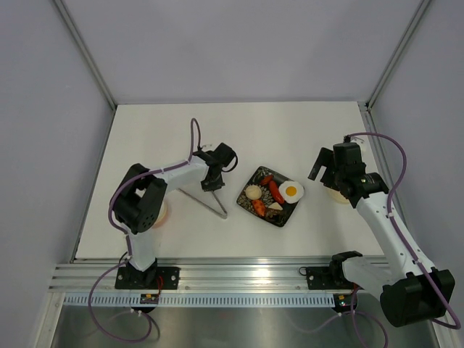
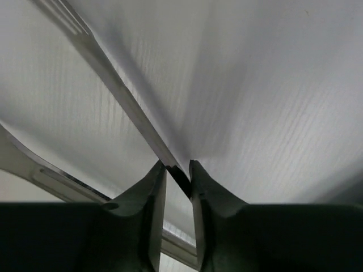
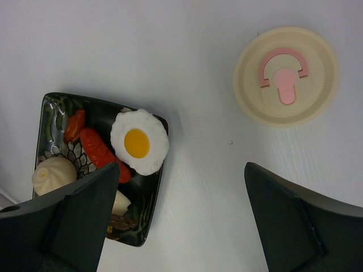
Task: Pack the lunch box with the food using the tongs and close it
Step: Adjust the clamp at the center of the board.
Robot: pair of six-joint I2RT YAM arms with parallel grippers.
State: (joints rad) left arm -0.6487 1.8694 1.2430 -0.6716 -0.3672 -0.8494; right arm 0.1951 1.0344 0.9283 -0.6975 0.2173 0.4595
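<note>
Grey-silver on white: pinching one thin arm of the tongs (image 2: 116, 86) between the nearly closed fingers of the left hand (image 2: 177, 168), low against the tabletop (image 1: 304, 130), just left of the black plate (image 3: 57, 110) carrying the food (image 3: 139, 141). Holding the right hand (image 3: 178, 209) spread wide, gripping nothing, hovering between plate and lid (image 3: 286, 76). Probably risking a twist or slip on lifting, judging by so narrow a hold on a single blade; also risking never squeezing the V shut from this grip. Showing the pinch itself only from the left wrist; hiding it under the hand from above. Showing the whole V, and seemingly the lunch box (image 1: 165, 212) peeking out beside the left elbow, only from the top; revealing the lid's pink mark only from the right wrist.
</note>
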